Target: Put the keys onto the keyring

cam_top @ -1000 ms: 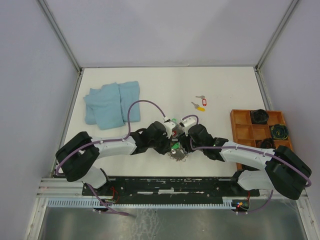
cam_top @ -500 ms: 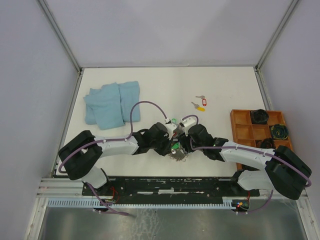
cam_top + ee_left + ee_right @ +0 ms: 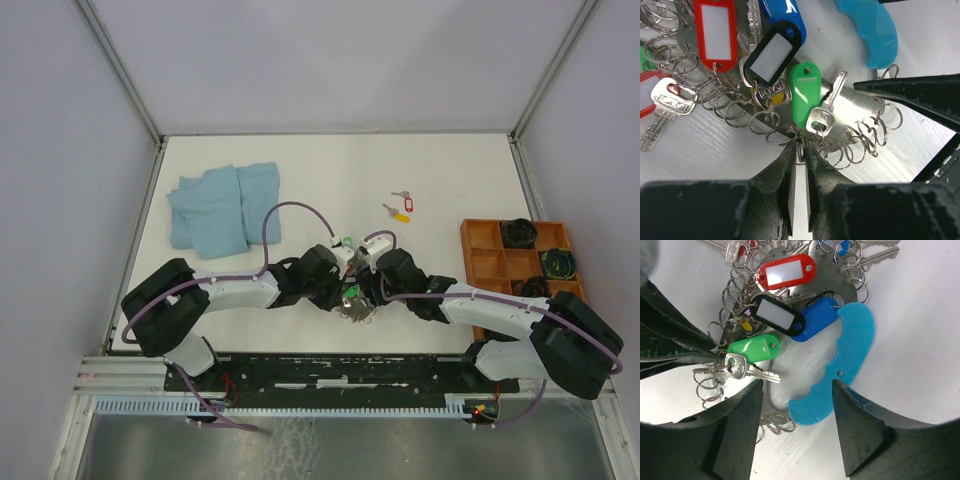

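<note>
Left claw [image 3: 800, 150]: narrow, its two fingers nipped onto one small split ring [image 3: 800, 144] at the near rim of the key holder [image 3: 860, 112].
Right claw [image 3: 796, 392]: wide, with one finger on each side of the holder's near end. I cannot tell whether either finger presses on it.
Claws together: tip to tip over the holder, and the left claw's points reach in from the left of the right wrist view.
Key holder: a flat metal plate edged with many split rings, with a light-blue handle [image 3: 852, 355] along one side.
Green-tagged key [image 3: 823, 114]: lies flat on the plate just beyond the left claw's tips, its green tag [image 3: 804, 97] beside it. I cannot tell whether it hangs on the pinched ring.
Other tags: a black tag [image 3: 772, 52], a red tag [image 3: 715, 30] and a blue tag [image 3: 785, 12] lie farther beyond the left claw, on the holder.
Loose keys: a red-tagged key [image 3: 403, 196] and a yellow-tagged key [image 3: 399, 213] lie on the table, well beyond both claws and apart from the holder.
Towel [image 3: 222, 212]: light blue, crumpled, well beyond the left claw and to its left.
Tray [image 3: 468, 250]: orange, divided into compartments, off to the right claw's right, with black round pieces [image 3: 519, 232] inside.
</note>
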Motion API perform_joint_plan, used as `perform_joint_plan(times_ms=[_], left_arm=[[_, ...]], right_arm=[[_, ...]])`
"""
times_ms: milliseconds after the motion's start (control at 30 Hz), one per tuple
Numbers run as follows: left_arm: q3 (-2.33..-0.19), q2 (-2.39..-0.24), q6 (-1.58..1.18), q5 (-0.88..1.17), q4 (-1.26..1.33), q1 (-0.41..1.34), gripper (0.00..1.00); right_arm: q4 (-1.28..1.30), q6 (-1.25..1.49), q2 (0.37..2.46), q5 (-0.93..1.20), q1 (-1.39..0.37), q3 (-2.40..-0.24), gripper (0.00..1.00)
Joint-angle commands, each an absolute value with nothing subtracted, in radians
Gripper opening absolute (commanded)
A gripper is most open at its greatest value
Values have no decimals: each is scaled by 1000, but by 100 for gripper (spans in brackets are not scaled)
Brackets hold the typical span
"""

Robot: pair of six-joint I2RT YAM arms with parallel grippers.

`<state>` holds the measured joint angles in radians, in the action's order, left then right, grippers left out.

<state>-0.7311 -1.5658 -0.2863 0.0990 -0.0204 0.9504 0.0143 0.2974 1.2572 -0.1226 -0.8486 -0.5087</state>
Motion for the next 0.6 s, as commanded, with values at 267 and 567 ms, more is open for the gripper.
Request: perform_joint_plan(times_ms=[267,567], left_arm=[[-762,-1590,-244,80,3,956,3],[-689,-1491,-140,46,132,952,3]], right_arm=[[-39,278,1196,-83,-845,-500,79],[-48,280,1096,-136,-845,-494,84]])
